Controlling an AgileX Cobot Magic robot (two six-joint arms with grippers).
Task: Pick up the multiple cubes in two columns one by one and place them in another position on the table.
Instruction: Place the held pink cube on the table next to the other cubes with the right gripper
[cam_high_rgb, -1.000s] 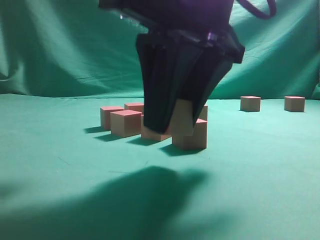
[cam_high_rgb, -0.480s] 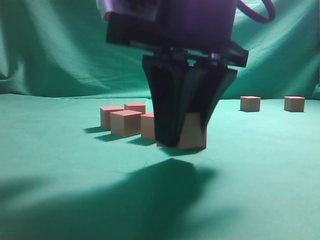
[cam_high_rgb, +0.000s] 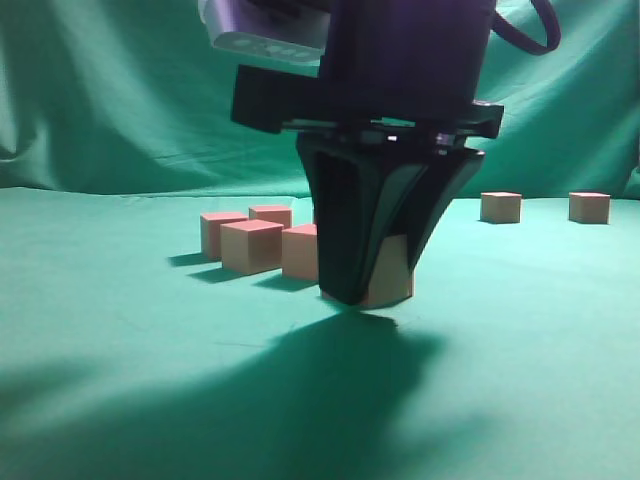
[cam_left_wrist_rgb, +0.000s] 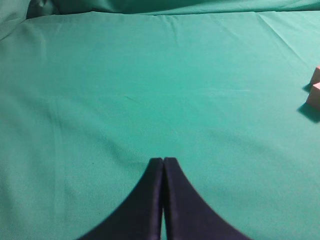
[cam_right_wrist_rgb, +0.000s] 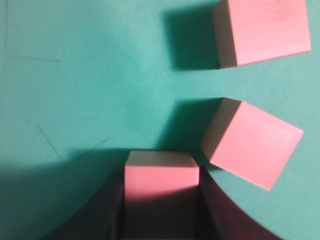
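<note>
My right gripper (cam_high_rgb: 374, 296) is shut on a reddish-pink cube (cam_high_rgb: 392, 280), held down at the green table (cam_high_rgb: 110, 340). In the right wrist view the cube (cam_right_wrist_rgb: 161, 172) sits between the two dark fingers (cam_right_wrist_rgb: 161, 184). Two more cubes lie just beyond it, one tilted (cam_right_wrist_rgb: 252, 142) and one square-on (cam_right_wrist_rgb: 262, 30). Several cubes stand in a cluster to its left (cam_high_rgb: 251, 245) (cam_high_rgb: 223, 232) (cam_high_rgb: 271, 214) (cam_high_rgb: 300, 250). My left gripper (cam_left_wrist_rgb: 163, 161) is shut and empty over bare cloth.
Two separate cubes stand far back on the right (cam_high_rgb: 500, 206) (cam_high_rgb: 589, 207). Two cube corners show at the right edge of the left wrist view (cam_left_wrist_rgb: 315, 95). A green cloth backdrop (cam_high_rgb: 120, 90) hangs behind the table.
My right gripper has come down around the cube, which was already standing on the table. The other cubes have stayed put.
</note>
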